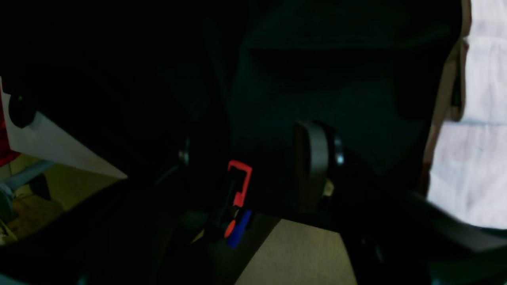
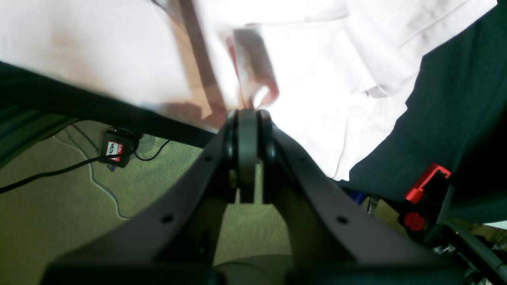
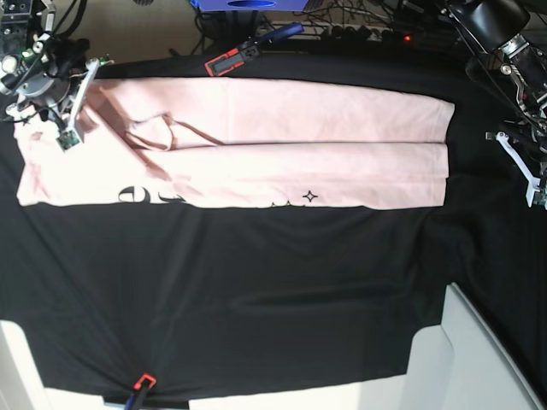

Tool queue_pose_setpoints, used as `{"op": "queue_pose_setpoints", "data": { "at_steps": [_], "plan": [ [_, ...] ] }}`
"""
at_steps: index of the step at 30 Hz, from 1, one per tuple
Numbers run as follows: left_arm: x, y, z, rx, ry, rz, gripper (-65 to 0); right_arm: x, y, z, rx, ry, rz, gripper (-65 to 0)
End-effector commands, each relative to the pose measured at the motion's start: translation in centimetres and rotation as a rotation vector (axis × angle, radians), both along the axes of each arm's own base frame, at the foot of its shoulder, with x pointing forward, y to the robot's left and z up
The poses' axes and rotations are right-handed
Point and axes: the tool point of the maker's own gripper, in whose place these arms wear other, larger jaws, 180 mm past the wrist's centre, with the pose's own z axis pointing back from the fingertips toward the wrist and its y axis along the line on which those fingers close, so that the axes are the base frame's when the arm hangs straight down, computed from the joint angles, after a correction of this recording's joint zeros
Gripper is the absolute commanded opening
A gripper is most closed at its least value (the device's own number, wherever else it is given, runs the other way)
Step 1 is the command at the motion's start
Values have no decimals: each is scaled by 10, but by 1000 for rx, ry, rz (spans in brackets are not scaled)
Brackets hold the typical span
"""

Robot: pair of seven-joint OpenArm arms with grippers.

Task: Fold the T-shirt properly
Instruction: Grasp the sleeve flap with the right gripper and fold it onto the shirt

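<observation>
Matte black right pincer (image 2: 248, 118) with curved, screw-dotted fingers (image 2: 190, 178); white brackets.

Right tool (image 2: 248, 118): jaws pressed together, arm reached to the far corner. Left tool (image 3: 523, 162): jaws parted, holding nothing, arm at the opposite edge.

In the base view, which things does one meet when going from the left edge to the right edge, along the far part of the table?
Right gripper → T-shirt → bare black table cloth → left gripper.
</observation>
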Motion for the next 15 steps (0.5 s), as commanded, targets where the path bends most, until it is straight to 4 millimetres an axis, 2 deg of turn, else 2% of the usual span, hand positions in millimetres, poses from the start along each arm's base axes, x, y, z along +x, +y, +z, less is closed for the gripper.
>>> {"op": "queue_pose_setpoints", "data": {
  "at_steps": [1,15],
  "plan": [
    [7,8,14,33,-34,-2,-334,4,-3,5,-10,-20,3,-650],
    [8,5,12,26,-34,-3,-334,1,-2,-3,-6,13,-14,-650]
  ]
}}
